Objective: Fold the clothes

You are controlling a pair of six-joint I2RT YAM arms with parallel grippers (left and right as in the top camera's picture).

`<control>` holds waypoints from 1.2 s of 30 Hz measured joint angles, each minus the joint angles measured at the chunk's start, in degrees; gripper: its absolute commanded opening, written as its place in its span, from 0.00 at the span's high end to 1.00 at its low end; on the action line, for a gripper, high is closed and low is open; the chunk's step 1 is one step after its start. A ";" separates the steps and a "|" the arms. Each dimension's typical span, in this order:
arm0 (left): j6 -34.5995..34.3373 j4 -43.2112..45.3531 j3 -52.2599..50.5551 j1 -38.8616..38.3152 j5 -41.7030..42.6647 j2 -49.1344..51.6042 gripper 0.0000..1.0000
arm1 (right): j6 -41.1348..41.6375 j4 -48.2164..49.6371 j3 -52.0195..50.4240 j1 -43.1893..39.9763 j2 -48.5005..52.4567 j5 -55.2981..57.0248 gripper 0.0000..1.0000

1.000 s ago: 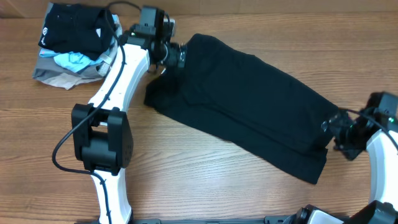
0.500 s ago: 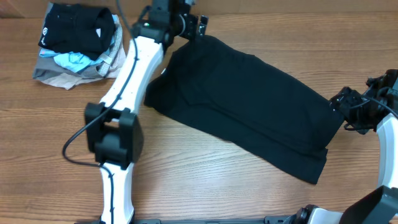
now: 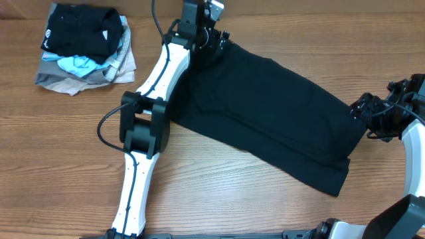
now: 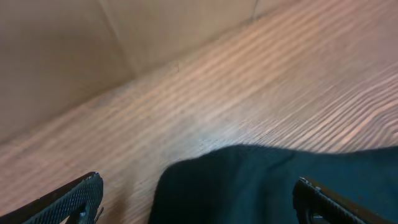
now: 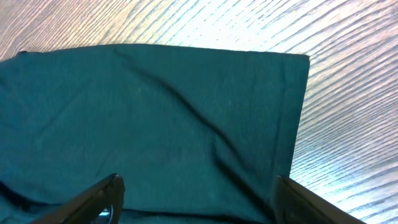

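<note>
The clothes (image 3: 265,113), one plain black garment, lie folded in a long band running diagonally from the far middle of the table to the near right. My left gripper (image 3: 222,38) hovers open over the garment's far corner (image 4: 249,186); in the left wrist view its fingers (image 4: 74,199) stand wide apart on either side of that corner, holding nothing. My right gripper (image 3: 363,114) is open well above the garment's right end (image 5: 155,112), its jaws wide with cloth below them but none pinched.
A stack of folded pieces (image 3: 83,46), black on top over light blue, grey and beige, sits at the far left. The left arm's white links (image 3: 156,86) stretch along the garment's left side. The wooden table (image 3: 60,153) shows around the cloth.
The left arm has swung right and farther back, from the garment's left upper edge to its far corner, jaws opening fully. The right gripper drew back from the garment's right end.
</note>
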 measured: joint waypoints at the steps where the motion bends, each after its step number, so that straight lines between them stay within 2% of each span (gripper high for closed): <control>1: 0.15 0.11 0.00 0.00 0.00 0.79 0.00 | -0.04 0.00 0.00 0.00 0.00 -0.04 0.20; 10: 0.39 4.72 0.04 0.00 0.02 5.55 0.03 | -0.15 -0.28 0.00 0.00 0.00 -1.33 0.20; 13: 0.50 5.20 0.20 0.00 0.02 6.84 0.11 | -0.17 -0.31 0.00 0.00 0.00 -1.46 0.20; 14: 0.39 5.46 0.20 0.00 0.33 7.39 0.16 | -0.15 -0.31 0.00 0.00 0.00 -1.49 0.20; 15: 0.42 5.77 0.33 0.00 0.70 7.58 0.27 | -0.15 -0.31 0.00 0.00 0.00 -1.51 0.20; 16: 0.57 5.75 0.46 0.00 0.85 7.65 0.41 | -0.13 -0.33 0.00 0.00 0.00 -1.49 0.21; 17: 0.68 5.79 0.55 -0.02 0.92 7.67 0.62 | -0.17 -0.31 0.00 0.02 0.00 -1.53 0.21; 19: 0.50 6.03 0.61 -0.11 1.09 7.74 0.83 | -0.15 -0.35 0.00 0.02 0.00 -1.49 0.21; 20: 0.59 6.23 0.61 -0.13 1.11 7.74 0.87 | -0.17 -0.33 0.00 0.00 0.00 -1.51 0.21; 24: 0.31 6.01 0.61 -0.11 1.29 7.76 0.94 | -0.15 -0.33 0.00 0.02 0.00 -1.49 0.21; 29: 0.26 4.55 0.74 -0.11 1.22 7.32 0.96 | -0.17 -0.35 0.00 0.00 0.00 -1.51 0.21; 36: 0.46 -5.99 0.72 -0.11 -0.26 2.62 0.96 | -0.17 -0.55 0.00 0.00 0.00 -1.51 0.22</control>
